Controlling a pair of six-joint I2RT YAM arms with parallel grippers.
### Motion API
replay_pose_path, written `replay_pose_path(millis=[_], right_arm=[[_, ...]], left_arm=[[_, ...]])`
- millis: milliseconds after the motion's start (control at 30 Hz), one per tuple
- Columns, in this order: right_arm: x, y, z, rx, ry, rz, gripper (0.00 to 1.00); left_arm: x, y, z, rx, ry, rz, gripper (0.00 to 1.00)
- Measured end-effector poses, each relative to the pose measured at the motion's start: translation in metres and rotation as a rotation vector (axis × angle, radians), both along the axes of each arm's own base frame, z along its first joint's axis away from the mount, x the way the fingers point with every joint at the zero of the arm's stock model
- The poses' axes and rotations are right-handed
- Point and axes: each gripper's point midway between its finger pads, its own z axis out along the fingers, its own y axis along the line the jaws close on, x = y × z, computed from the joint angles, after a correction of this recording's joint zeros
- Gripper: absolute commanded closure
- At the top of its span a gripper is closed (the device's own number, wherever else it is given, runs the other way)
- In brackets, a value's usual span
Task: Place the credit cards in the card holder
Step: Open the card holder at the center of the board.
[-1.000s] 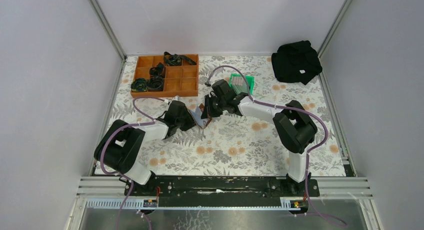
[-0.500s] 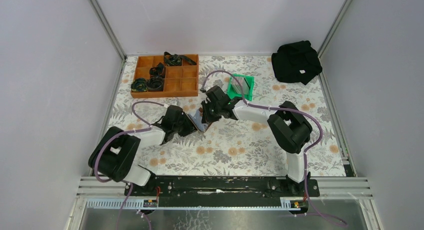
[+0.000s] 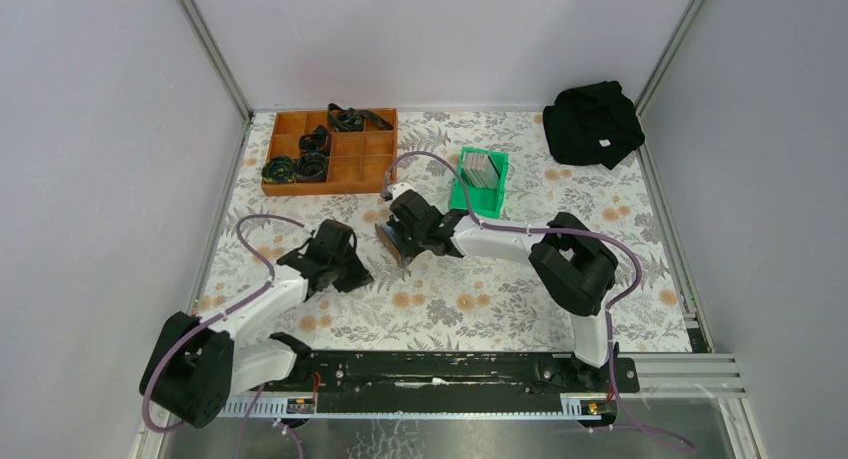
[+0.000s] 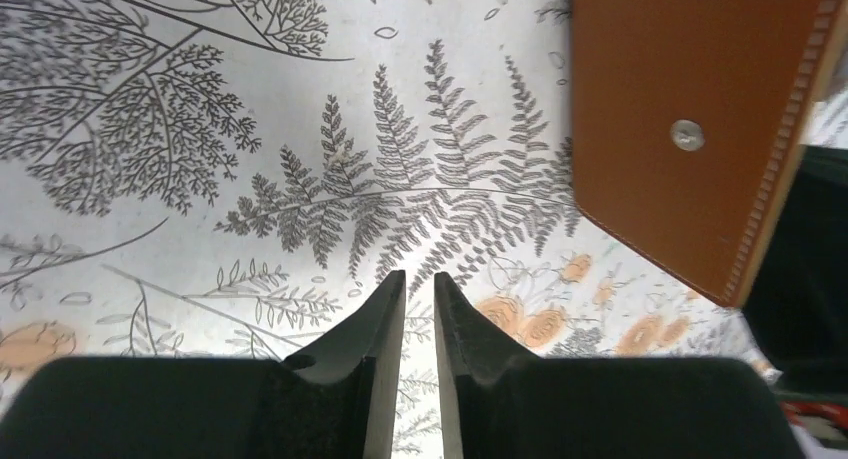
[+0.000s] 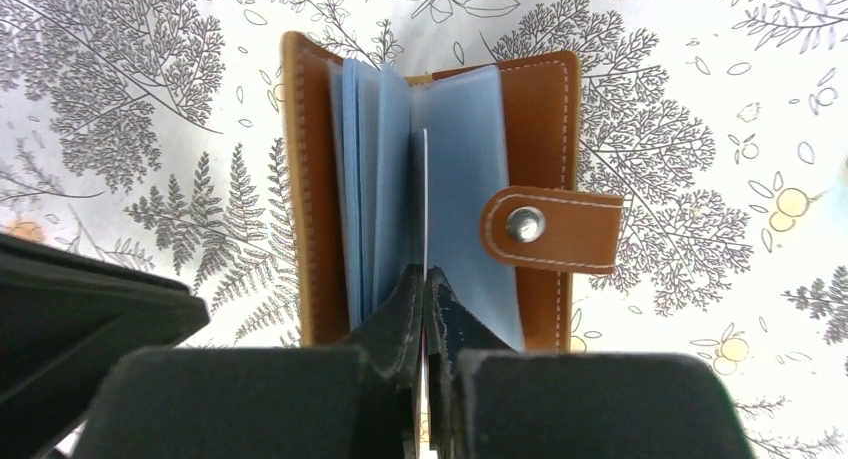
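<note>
The card holder (image 5: 545, 159) is brown leather with a snap tab and lies open on the floral cloth, its blue plastic sleeves fanned up. My right gripper (image 5: 424, 271) is shut on one thin credit card (image 5: 424, 194), seen edge-on, standing down among the sleeves. In the top view that gripper (image 3: 398, 237) sits over the holder (image 3: 389, 243). More grey credit cards (image 3: 483, 168) stand stacked in the green bin (image 3: 462, 194). My left gripper (image 4: 418, 277) hovers over the cloth, jaws a narrow gap apart and holding nothing. The holder's cover (image 4: 680, 129) is right beside it, just let go.
A wooden compartment tray (image 3: 352, 169) with black coiled items stands at the back left. A black cloth bundle (image 3: 592, 122) lies in the back right corner. Grey walls and metal rails bound the cloth on three sides.
My left gripper has let go of the card holder, opened slightly and pulled back to the near left. The right gripper has lowered a little with its card, staying over the holder.
</note>
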Motion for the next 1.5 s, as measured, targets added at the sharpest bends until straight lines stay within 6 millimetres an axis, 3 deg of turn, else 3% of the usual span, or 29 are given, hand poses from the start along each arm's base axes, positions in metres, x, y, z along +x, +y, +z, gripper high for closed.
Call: replay_pose_path(millis=[300,600,1067,1500], right_arm=[[-0.007,0.000,0.004,-0.141,-0.172,0.008,1.00],[-0.014,-0.012,0.004,-0.274,-0.267,0.011,1.00],[-0.023,-0.030,0.003,-0.295,-0.272,0.009,1.00],[-0.028,-0.037,0.003,-0.290,-0.272,0.010,1.00]], left_arm=[[0.014,0.009,0.049,-0.002,-0.092,0.098,0.73],[0.026,0.017,0.079,-0.071,-0.219,0.239,0.45],[0.050,0.003,0.039,-0.137,-0.174,0.340,0.38],[0.082,-0.015,0.063,-0.230,-0.267,0.356,0.36]])
